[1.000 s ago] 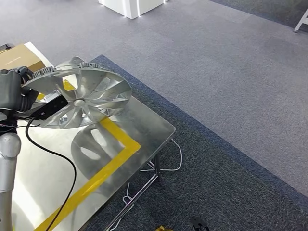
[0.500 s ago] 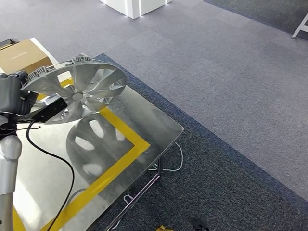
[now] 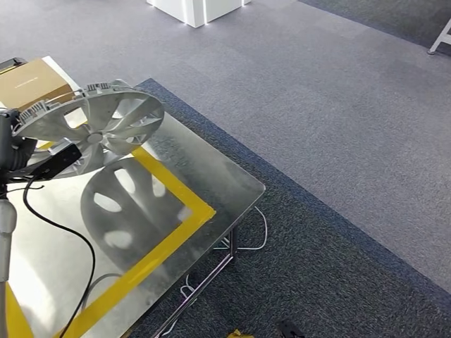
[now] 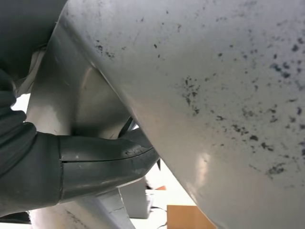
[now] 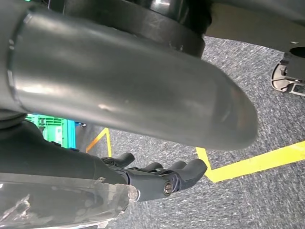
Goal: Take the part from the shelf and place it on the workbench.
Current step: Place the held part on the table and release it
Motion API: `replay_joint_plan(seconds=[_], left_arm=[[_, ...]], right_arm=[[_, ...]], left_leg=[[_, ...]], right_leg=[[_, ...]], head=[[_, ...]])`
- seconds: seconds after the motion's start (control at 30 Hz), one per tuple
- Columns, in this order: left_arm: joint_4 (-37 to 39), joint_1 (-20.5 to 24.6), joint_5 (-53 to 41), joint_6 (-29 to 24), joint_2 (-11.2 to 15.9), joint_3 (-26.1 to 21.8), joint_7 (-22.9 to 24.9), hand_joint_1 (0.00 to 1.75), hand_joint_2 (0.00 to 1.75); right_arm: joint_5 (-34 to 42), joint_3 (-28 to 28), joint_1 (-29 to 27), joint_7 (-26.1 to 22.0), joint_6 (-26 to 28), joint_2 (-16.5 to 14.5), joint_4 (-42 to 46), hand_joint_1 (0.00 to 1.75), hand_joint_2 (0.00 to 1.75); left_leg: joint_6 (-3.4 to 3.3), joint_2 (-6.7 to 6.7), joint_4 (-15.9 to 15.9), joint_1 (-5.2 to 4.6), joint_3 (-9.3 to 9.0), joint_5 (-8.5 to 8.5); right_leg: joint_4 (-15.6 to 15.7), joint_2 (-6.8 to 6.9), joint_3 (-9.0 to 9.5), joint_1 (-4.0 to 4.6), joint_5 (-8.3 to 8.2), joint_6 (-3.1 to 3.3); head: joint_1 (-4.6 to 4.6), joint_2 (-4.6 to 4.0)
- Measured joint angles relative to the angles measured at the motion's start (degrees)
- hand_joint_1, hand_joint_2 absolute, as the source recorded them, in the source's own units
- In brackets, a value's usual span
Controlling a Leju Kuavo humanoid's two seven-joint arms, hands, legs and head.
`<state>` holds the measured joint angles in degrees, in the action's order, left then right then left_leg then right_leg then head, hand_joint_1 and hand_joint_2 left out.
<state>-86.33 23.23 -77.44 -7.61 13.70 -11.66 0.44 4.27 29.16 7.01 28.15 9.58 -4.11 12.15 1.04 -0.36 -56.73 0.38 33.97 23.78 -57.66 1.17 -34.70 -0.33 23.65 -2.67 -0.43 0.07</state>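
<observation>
Left hand [image 3: 11, 146]: at the far left edge of the head view, gripped the rim of the part; in the left wrist view a thick grey thumb [image 4: 104, 162] pressed against the part's pale underside.
Cardboard box [image 3: 29, 81]: lay behind the part, at the back left corner of the surface.
Part [image 3: 90, 127]: silver wheel cover with curved spokes, held tilted above the surface, clear of it, over the back left stretch of the yellow tape; its reflection showed on the metal just below.
Black cable [image 3: 79, 236]: ran from below the part's near edge down across the surface toward the front.
Yellow tape [image 3: 175, 211]: formed a bordered corner on the surface, to the right of and below the part.
Surface [image 3: 234, 183]: shiny metal sheet, its rounded right corner well to the right of the part, white cords hanging beneath.
Right hand [image 5: 162, 179]: fingers stretched out and slightly apart, held nothing, hung above grey carpet with yellow floor lines.
</observation>
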Motion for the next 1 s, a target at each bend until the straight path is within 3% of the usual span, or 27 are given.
replay_joint_plan(seconds=[0.7, 1.0], left_arm=[[1.17, -1.47, -1.03, -1.4, 2.03, -4.53, 0.13, 1.57, 1.75], [1.17, -3.74, -7.92, -4.68, 4.28, -7.23, 0.67, 1.57, 1.75]], right_arm=[[-0.32, 0.0, -0.04, 0.0, -0.05, 0.0, -0.02, 0.0, 0.0], [-0.58, -0.02, -0.01, 0.0, 0.18, 0.0, -0.02, 0.0, 0.0]], left_leg=[[0.04, 0.01, 0.01, 0.02, 0.02, 0.01], [0.07, 0.01, 0.02, 0.03, 0.03, 0.03]], right_leg=[[-0.08, -0.03, -0.04, 0.03, 0.06, 0.11], [-0.08, -0.03, -0.06, 0.04, 0.09, 0.15]], head=[[0.0, 0.0], [0.01, 0.0]])
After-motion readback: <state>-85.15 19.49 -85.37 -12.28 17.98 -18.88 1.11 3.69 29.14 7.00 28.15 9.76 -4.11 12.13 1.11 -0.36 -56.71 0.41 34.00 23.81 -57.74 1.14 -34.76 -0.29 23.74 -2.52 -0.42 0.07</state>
